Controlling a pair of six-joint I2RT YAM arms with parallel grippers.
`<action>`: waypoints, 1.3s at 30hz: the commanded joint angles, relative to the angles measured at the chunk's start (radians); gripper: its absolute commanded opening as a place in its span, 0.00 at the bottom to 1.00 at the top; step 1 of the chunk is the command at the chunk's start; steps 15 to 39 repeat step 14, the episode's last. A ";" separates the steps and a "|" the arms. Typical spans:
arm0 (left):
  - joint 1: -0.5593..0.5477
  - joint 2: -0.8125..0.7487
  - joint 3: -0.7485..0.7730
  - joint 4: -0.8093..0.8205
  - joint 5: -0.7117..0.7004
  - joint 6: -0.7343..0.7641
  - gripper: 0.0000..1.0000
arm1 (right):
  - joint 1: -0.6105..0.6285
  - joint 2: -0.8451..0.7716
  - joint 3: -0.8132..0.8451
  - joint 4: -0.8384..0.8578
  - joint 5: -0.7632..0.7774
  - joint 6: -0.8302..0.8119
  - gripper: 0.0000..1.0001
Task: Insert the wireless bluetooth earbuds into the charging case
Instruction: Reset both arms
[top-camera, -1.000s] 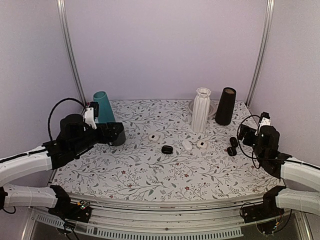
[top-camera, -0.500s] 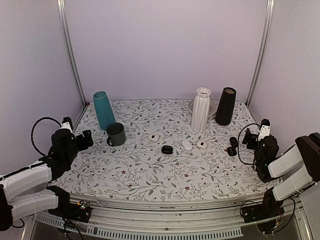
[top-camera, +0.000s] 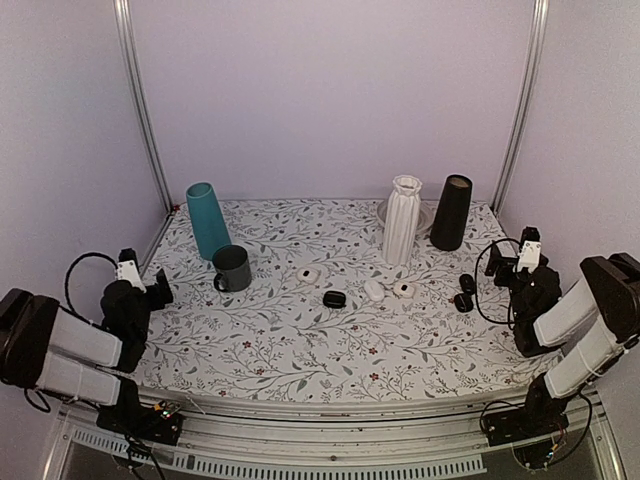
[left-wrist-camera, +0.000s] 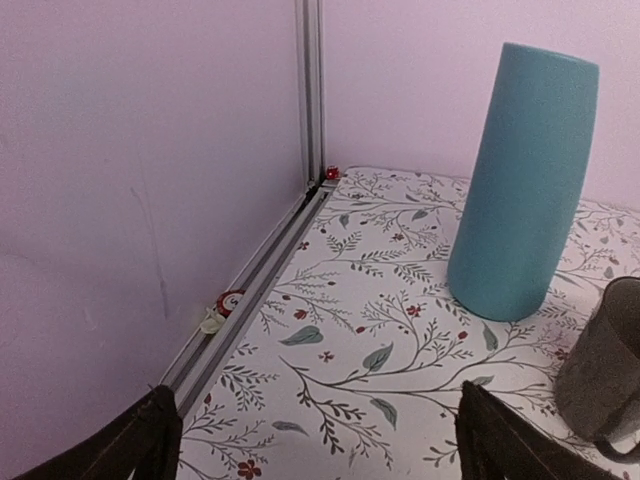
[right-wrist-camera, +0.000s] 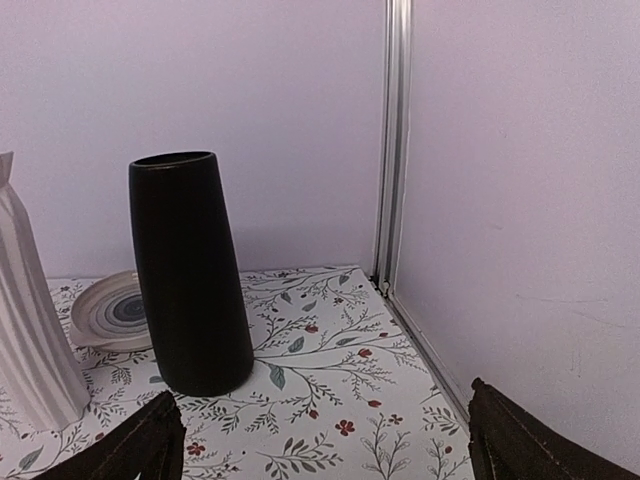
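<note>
One floral-printed white surface is carrying everything. The left claw and right claw are hovering at its near corners, fingers spread wide, gripping nothing. The small glossy black charging case is lying mid-surface, with the two tiny black earbuds sitting well to its right, near the right claw.

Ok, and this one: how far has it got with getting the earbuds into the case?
Nothing looks done: the two earbuds lie on the table at the right, apart from the charging case mid-table, which looks shut, though it is small. Nothing is in hand: the left gripper and right gripper are open and empty, off at the sides. Left: open the case, pick up and seat both earbuds.
</note>
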 joint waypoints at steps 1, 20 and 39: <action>0.019 0.185 -0.003 0.500 0.027 0.074 0.96 | -0.012 0.002 0.029 -0.039 -0.016 0.035 0.99; 0.015 0.333 0.179 0.319 0.107 0.130 0.96 | -0.017 0.004 0.043 -0.070 -0.026 0.034 0.99; 0.015 0.333 0.179 0.319 0.107 0.130 0.96 | -0.017 0.004 0.043 -0.070 -0.026 0.034 0.99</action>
